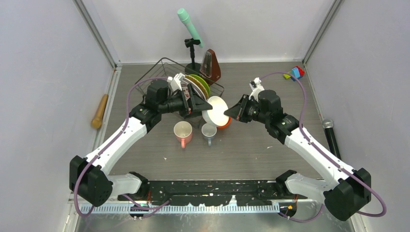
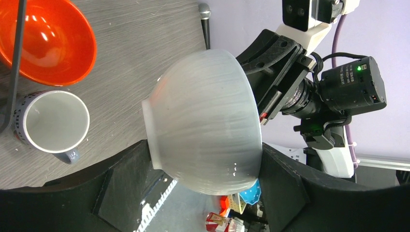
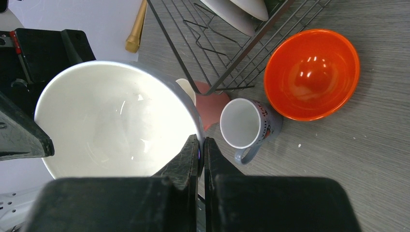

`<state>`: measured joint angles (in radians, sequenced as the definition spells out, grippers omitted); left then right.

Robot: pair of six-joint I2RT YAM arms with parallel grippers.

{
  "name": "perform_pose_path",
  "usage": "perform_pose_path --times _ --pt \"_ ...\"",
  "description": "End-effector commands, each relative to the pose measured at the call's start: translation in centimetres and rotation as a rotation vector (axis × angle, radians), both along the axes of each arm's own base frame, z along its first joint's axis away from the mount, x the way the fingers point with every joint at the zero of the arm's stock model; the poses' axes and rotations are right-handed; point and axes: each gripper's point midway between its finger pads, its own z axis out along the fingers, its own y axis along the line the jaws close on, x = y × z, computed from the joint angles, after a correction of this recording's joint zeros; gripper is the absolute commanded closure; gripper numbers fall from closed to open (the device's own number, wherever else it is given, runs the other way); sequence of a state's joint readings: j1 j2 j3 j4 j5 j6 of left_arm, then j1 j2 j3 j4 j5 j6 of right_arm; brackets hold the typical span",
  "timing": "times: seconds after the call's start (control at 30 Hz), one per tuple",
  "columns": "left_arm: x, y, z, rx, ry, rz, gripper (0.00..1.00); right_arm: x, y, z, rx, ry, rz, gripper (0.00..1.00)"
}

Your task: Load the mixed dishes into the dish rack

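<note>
A white bowl (image 1: 216, 111) hangs over the table between both grippers, tipped on its side. My right gripper (image 1: 232, 111) is shut on its rim (image 3: 196, 130). My left gripper (image 1: 207, 104) spans the bowl (image 2: 203, 125) from foot to rim, with both fingers against it. Below lie the orange-red bowl (image 1: 225, 123), the pink mug (image 1: 183, 133) and the small grey-blue mug (image 1: 209, 131). The dish rack (image 1: 164, 60) stands behind and holds the lime-green plate (image 1: 204, 83) and the tan plate (image 1: 196, 88) upright. I cannot pick out the teal-rimmed plate.
A green microphone on a stand (image 1: 189, 26) and a brown metronome (image 1: 211, 67) stand behind the rack. A wooden rolling pin (image 1: 100, 111) lies at the left wall, a black microphone (image 1: 331, 135) at the right, and a coloured toy (image 1: 295, 73) at the far right.
</note>
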<state>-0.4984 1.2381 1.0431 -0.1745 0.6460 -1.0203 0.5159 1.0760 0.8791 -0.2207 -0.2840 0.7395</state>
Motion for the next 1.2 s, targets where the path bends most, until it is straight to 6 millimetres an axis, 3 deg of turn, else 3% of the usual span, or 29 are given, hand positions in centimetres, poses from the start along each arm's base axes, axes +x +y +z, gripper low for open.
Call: perform_pose_path --times 0.0,0.13,0.27,0.3,0.4,0.57,0.63,0.77,0.83,1.03,1.17 --pt "-0.1 -0.6 1.8 -0.049 -0.039 -0.033 0.19 0.9 1.5 6.6 0.139 -0.16 0.029 1.0" --pt "-0.1 -1.0 2.6 -0.073 -0.041 -0.052 0.24 1.1 1.6 6.8 0.122 -0.166 0.038 1.0" --pt "-0.2 -0.8 2.6 -0.068 -0.049 -0.043 0.51 1.1 1.5 6.4 0.11 -0.155 0.036 0.98" --pt "-0.2 -0.8 2.5 -0.067 -0.055 -0.045 0.56 1.1 1.6 6.5 0.112 -0.16 0.039 0.96" --pt "-0.3 -0.6 2.1 -0.056 -0.064 -0.044 0.77 1.1 1.5 6.1 0.1 -0.157 0.039 0.71" --pt "-0.2 -0.2 1.7 -0.016 -0.093 -0.035 0.99 1.0 1.1 5.9 0.096 -0.168 0.026 0.58" --pt "0.0 0.1 1.7 0.013 -0.106 -0.024 1.0 1.0 1.0 6.0 0.091 -0.175 0.022 0.51" --pt "0.7 1.1 2.2 0.048 -0.141 0.004 1.0 1.0 0.5 6.5 0.077 -0.199 0.006 0.23" --pt "1.1 2.0 2.6 0.086 -0.163 0.023 1.0 1.1 0.1 6.8 0.057 -0.209 -0.007 0.19" --pt "2.5 6.7 4.3 0.236 -0.269 0.133 1.0 0.7 -1.2 7.2 0.024 -0.23 -0.048 0.16" --pt "4.1 12.1 5.6 0.495 -0.368 0.272 1.0 0.3 -2.1 7.7 -0.002 -0.248 -0.07 0.16"
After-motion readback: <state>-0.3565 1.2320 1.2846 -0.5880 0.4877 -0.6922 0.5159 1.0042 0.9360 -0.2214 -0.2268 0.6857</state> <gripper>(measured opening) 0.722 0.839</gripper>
